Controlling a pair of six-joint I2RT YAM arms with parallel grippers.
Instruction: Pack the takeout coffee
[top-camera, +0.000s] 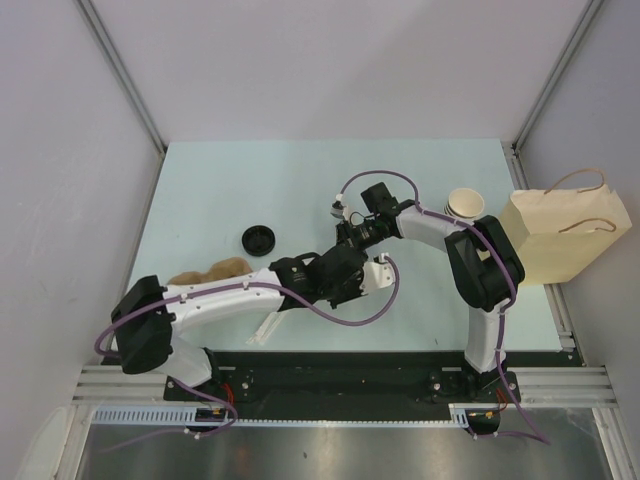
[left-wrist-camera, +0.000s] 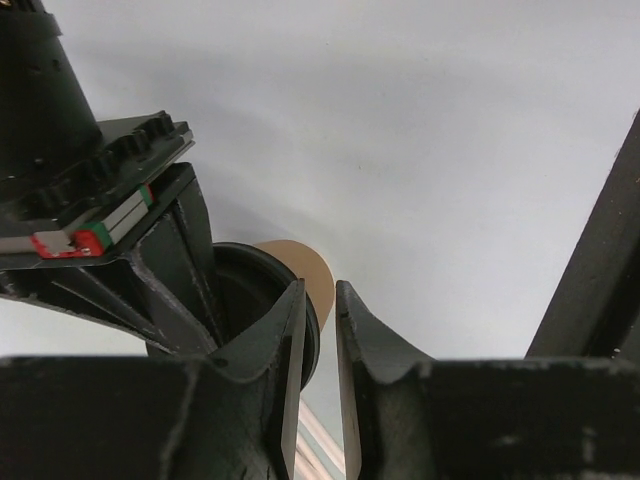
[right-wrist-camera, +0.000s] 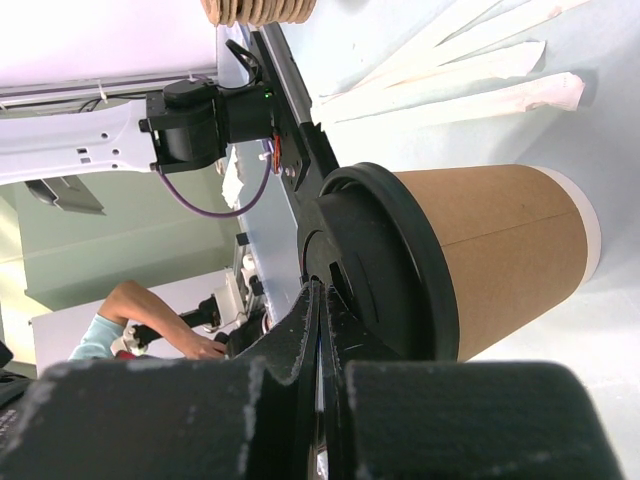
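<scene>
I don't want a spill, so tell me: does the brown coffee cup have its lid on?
Yes, the right wrist view shows a black lid seated over the mouth of the brown coffee cup.

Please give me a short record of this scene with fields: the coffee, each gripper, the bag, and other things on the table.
coffee: takeout coffee, a brown paper cup with its black lid on, between the two grippers
right gripper: shut, fingertips at the lid
left gripper: fingers narrowly apart, the lid's rim in the gap; grip unclear
bag: paper bag, far right of the top view; coffee not in it
other: loose lid; stack of lidless cups
</scene>
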